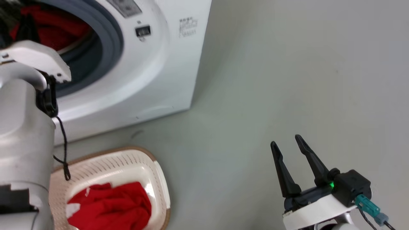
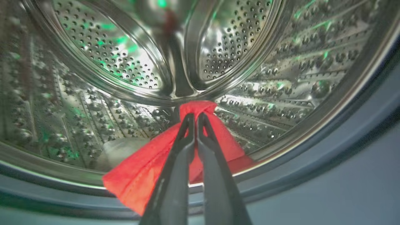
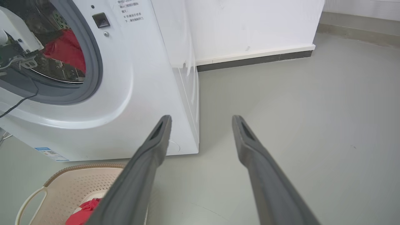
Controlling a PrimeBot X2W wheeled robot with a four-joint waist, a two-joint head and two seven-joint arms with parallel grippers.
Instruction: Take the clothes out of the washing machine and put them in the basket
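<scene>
Here, left pincer (image 2: 196, 115) clamping red garment (image 2: 137, 181), washing machine (image 3: 140, 93) label text (image 3: 130, 12) illegible.

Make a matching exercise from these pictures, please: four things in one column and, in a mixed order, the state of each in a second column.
Things
1. left gripper
2. right gripper
3. basket
4. washing machine

States
A. stands on the floor and holds a red garment
B. open, above the floor
C. shut on a red cloth inside the drum
D. white, with a grey gasket

Pairs: 1-C, 2-B, 3-A, 4-D
</scene>
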